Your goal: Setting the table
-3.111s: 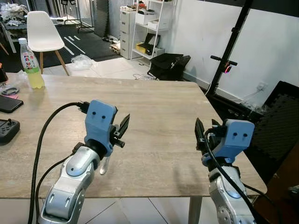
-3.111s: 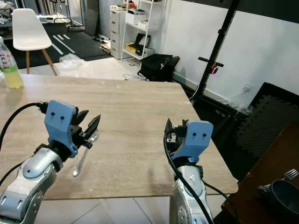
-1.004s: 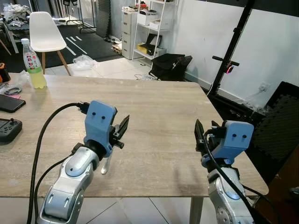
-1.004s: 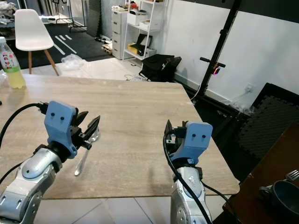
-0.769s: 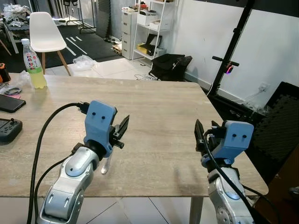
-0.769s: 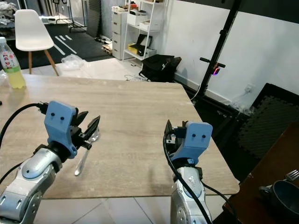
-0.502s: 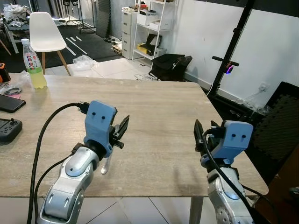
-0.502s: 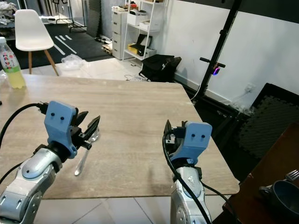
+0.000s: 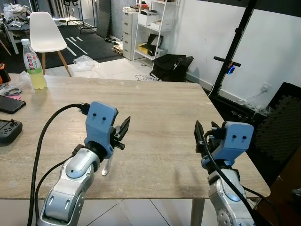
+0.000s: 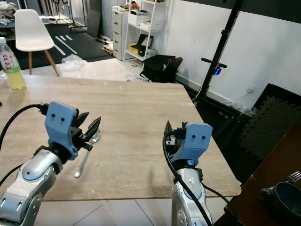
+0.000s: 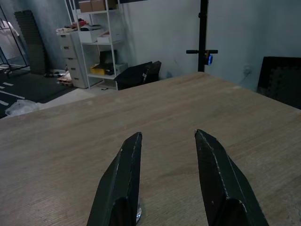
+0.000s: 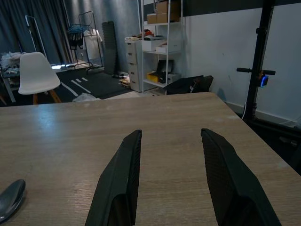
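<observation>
A silver spoon [image 10: 83, 162] lies on the light wooden table [image 9: 160, 108] near its front edge, handle towards me. My left gripper [image 9: 123, 129] hovers just above the spoon's bowl [image 10: 95, 137], open and holding nothing. In the left wrist view its two black fingers [image 11: 123, 183] stand apart over bare wood, with a sliver of the spoon [image 11: 138, 217] beside one of them. My right gripper [image 9: 200, 139] hangs open over the table's front right part, holding nothing. In the right wrist view the spoon's bowl [image 12: 9, 205] lies off to one side of that gripper [image 12: 170, 134].
A bottle of yellow drink [image 9: 32, 66], a black phone [image 9: 9, 104] and a black controller [image 9: 8, 131] sit at the table's left end. A white chair [image 9: 44, 30] stands beyond. To the right are a black stand [image 9: 230, 61] and a dark mug with a fork [image 10: 282, 197].
My right gripper has drifted very slightly to the left. The spoon and my left gripper stay as they were; the camera shifted a little since the earliest frame.
</observation>
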`<state>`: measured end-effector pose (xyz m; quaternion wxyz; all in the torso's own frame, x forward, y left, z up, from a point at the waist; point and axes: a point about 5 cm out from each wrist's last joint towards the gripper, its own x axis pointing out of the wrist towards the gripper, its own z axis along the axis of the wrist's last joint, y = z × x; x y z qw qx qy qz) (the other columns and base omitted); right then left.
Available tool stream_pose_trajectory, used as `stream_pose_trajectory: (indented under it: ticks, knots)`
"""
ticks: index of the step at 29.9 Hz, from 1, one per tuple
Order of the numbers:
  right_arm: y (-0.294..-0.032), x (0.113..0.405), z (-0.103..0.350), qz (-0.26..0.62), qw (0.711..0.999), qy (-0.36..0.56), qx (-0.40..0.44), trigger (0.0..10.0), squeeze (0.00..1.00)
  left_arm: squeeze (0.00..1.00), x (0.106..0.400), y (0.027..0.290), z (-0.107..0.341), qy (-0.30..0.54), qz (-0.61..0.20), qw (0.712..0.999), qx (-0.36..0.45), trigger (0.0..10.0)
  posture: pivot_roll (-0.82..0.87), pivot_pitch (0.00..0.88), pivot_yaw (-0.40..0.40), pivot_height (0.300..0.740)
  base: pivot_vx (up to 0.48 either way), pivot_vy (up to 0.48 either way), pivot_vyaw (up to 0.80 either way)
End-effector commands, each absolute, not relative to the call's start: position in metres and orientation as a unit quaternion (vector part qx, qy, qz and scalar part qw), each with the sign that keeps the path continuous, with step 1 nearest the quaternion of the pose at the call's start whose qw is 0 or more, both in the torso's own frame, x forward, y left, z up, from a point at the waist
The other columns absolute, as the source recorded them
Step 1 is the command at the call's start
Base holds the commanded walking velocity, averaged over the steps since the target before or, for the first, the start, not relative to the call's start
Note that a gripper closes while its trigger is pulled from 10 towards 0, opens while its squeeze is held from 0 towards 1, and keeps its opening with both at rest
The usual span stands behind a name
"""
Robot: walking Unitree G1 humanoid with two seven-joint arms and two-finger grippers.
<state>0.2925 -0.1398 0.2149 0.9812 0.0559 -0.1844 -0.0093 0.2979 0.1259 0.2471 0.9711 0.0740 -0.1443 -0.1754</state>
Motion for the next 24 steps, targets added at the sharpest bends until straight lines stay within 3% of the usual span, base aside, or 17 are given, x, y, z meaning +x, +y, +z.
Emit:
stream_pose_trajectory:
  ticks: [1, 15, 24]
  knots:
    - [-0.141, 0.294, 0.214, -0.012, 0.982, -0.180, 0.053, 10.0, 0.00, 0.00, 0.297, 0.124, 0.245, -0.142, -0.178, 0.971, 0.077, 10.0, 0.13, 0.021, -0.016, 0.740, 0.000, 0.000, 0.00]
    - [-0.144, 0.293, 0.218, -0.020, 0.980, -0.191, 0.052, 10.0, 0.00, 0.00, 0.302, 0.130, 0.237, -0.102, -0.168, 0.980, 0.009, 10.0, 0.09, 0.020, -0.013, 0.740, 0.000, 0.000, 0.00]
    - [-0.149, 0.289, 0.215, -0.033, 0.980, -0.187, 0.056, 10.0, 0.00, 0.00, 0.305, 0.128, 0.234, -0.091, -0.185, 0.978, 0.025, 10.0, 0.08, 0.023, -0.002, 0.740, 0.000, 0.000, 0.00]
